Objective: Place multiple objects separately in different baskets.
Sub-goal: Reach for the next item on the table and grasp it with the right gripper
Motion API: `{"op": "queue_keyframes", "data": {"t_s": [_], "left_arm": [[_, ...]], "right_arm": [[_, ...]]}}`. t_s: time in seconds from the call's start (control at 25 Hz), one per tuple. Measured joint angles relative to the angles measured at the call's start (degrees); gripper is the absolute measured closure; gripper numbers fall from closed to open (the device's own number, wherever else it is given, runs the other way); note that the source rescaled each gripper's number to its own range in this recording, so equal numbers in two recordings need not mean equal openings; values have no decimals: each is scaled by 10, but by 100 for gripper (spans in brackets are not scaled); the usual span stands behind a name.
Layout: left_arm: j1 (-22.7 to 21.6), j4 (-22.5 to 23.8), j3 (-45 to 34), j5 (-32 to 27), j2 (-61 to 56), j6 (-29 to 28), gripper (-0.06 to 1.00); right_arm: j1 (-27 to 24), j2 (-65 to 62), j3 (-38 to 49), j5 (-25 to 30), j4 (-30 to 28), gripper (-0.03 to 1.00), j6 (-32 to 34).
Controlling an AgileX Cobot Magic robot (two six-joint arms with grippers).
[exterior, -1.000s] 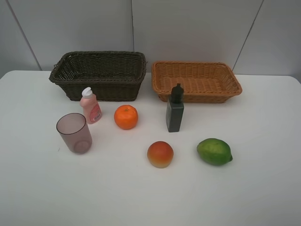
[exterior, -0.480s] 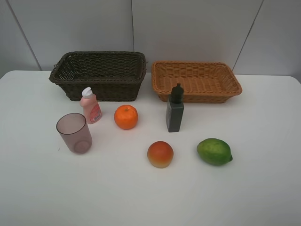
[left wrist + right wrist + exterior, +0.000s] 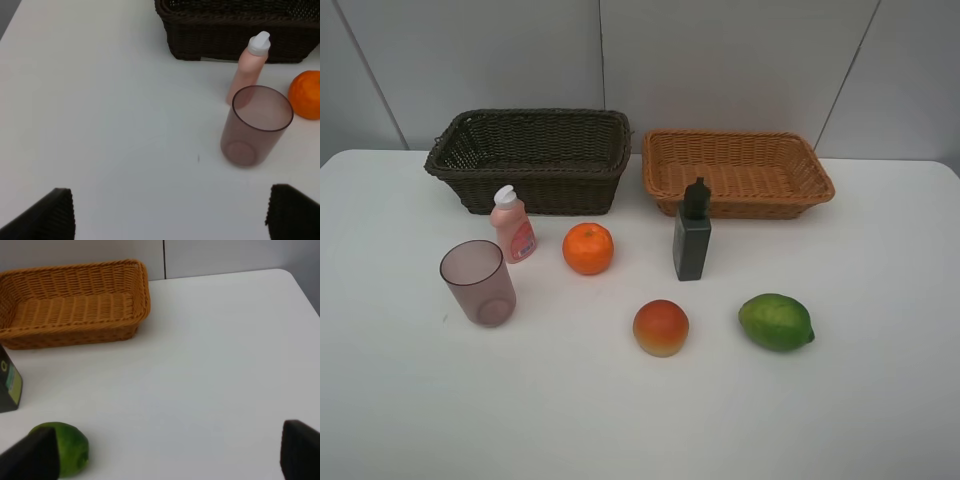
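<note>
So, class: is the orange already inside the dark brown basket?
No, the orange sits on the table, in front of the dark brown basket.

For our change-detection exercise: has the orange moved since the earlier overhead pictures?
No. The orange keeps the same spot in front of the dark brown basket, just right of the pink bottle.

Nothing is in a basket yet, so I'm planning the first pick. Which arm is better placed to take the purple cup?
Left. The purple cup stands ahead of the open left hand, on that arm's side. The right hand faces the lime and the light basket, on the other side.
</note>
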State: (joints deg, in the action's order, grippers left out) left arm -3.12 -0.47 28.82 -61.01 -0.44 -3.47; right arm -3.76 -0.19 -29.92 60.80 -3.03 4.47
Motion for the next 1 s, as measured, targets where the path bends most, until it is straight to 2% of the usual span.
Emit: {"op": "queue_keyframes", "data": {"t_s": [0.56,0.68,0.8,1.0], "left_arm": [[0,0,0,0,0,0,-5],[0,0,0,0,0,0,-5],[0,0,0,0,0,0,-5],[0,0,0,0,0,0,-5]], "right_arm": [[0,0,0,0,-2,-3,1],[0,4,0,0,-20,-3,1],[0,42,0,0,-53,-3,1],[0,153,-21,-26,-59,-3,-12]]}}
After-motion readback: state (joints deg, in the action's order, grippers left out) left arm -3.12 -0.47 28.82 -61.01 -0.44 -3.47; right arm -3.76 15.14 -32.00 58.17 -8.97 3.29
